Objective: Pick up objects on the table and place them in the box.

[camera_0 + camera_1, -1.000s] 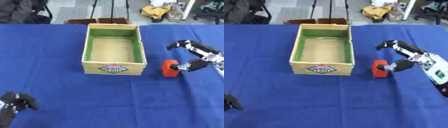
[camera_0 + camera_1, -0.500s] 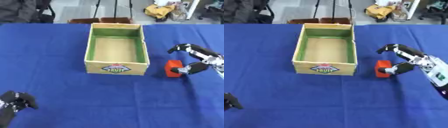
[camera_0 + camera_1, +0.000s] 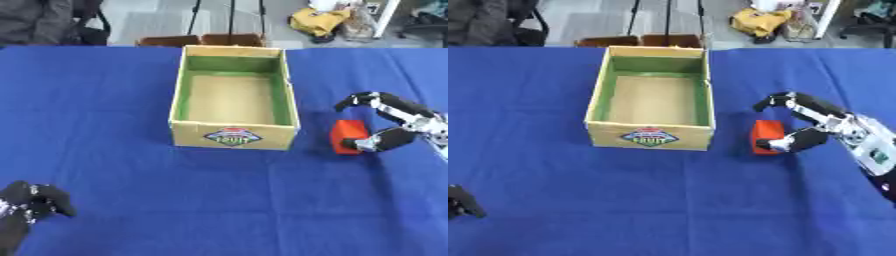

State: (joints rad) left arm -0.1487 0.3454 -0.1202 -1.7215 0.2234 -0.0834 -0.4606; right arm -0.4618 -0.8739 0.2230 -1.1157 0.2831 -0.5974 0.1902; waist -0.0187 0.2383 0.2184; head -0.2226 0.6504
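Observation:
An open wooden box (image 3: 233, 136) with green inner walls and nothing inside stands mid-table on the blue cloth. Just right of its front corner sits a red-orange block (image 3: 348, 135). My right hand (image 3: 404, 120) comes in from the right and arches round the block. Its thumb touches the block's lower right side, and its fingers (image 3: 773, 101) hover curved a little above and behind the block without closing on it. My left hand (image 3: 28, 202) rests at the lower left corner, fingers relaxed, holding nothing.
The blue cloth (image 3: 114, 100) covers the whole table. Beyond the far edge are a tripod's legs (image 3: 667, 20), a brown carton (image 3: 642, 41), a yellow bundle (image 3: 759, 20) and chairs.
The views have shifted a little between pictures. My right hand stays beside the red-orange block, but has come down a little. The left hand is unchanged.

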